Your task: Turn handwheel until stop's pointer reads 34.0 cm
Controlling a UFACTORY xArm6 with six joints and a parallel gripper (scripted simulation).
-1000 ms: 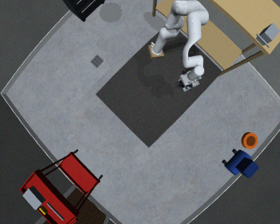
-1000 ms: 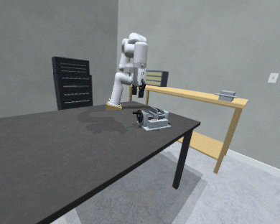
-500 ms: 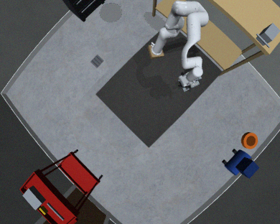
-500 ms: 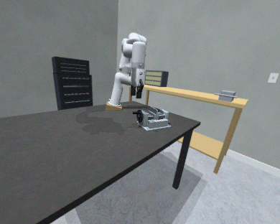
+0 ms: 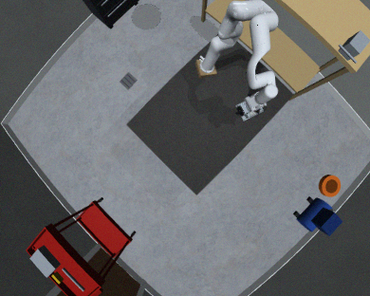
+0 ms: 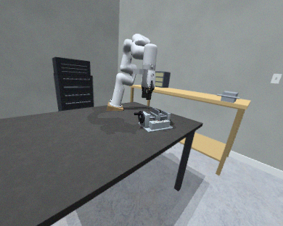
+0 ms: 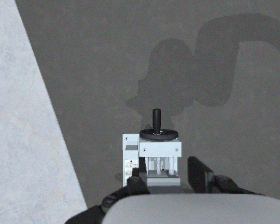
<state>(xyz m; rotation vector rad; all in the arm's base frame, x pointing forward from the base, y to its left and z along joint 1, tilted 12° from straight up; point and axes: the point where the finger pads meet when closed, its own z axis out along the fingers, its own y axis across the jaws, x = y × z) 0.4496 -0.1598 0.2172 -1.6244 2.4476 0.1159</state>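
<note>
Going left to right in the top view, we first see a red cart (image 5: 104, 228); its upper tray carries a flat grey piece (image 5: 44, 263), a small yellow item (image 5: 57, 278) and a slim grey rod (image 5: 73, 279), while the lower tray shows nothing on it. Next comes a black drawer cabinet (image 5: 111, 11) (image 6: 74, 85); from outside we see its drawers closed, so we cannot tell what they contain. The white arm (image 5: 261, 38) (image 6: 149, 56) stands on the dark table (image 5: 196, 157) (image 6: 91, 145) (image 7: 100, 75). Its gripper (image 5: 250, 105) (image 6: 146, 97) (image 7: 166, 169) hangs above the grey stop device (image 5: 247, 116) (image 6: 160, 124) (image 7: 160, 149), the fingers partly spread with nothing between them. The device lies on the table near its edge, its black handwheel (image 6: 141, 116) (image 7: 158, 134) at one end; we cannot read the pointer. Farther right, a blue object (image 5: 310, 215) stands near an orange round container (image 5: 323, 186), whose contents we cannot make out. The wooden bench (image 5: 327, 28) (image 6: 189, 94) holds a small drawer unit (image 6: 163, 79), its contents hidden from us, and a grey block (image 5: 356, 44) (image 6: 229, 96).
</note>
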